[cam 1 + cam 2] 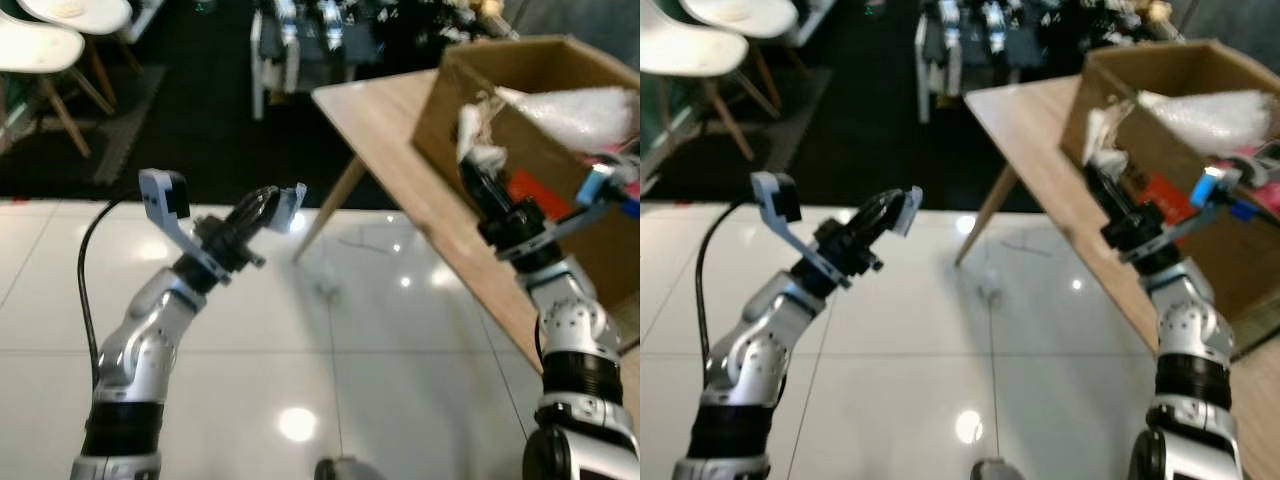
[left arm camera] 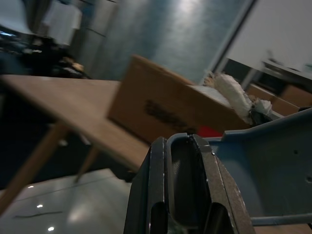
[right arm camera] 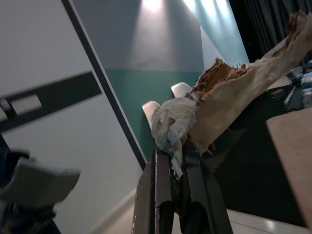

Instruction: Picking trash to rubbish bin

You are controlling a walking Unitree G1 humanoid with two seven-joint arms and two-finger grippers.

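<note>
My right gripper (image 1: 476, 170) is raised at the near corner of the open cardboard box (image 1: 545, 125) and is shut on a wad of trash (image 1: 476, 135). In the right wrist view the trash (image 3: 178, 122) is crumpled white tissue with a torn strip of brown paper (image 3: 243, 92) sticking out past the fingers (image 3: 163, 195). The box stands on a wooden table (image 1: 390, 125) and holds clear plastic wrap (image 1: 580, 110). My left gripper (image 1: 283, 203) is held up over the floor, left of the table, with its fingers (image 2: 161, 185) shut on a grey-blue plastic piece.
The floor (image 1: 330, 330) is glossy white tile up to a dark carpet (image 1: 200, 130) farther away. A slanted table leg (image 1: 330, 205) comes down between the grippers. White chairs (image 1: 40, 50) stand at the far left. Dark clutter (image 1: 320, 40) sits behind the table.
</note>
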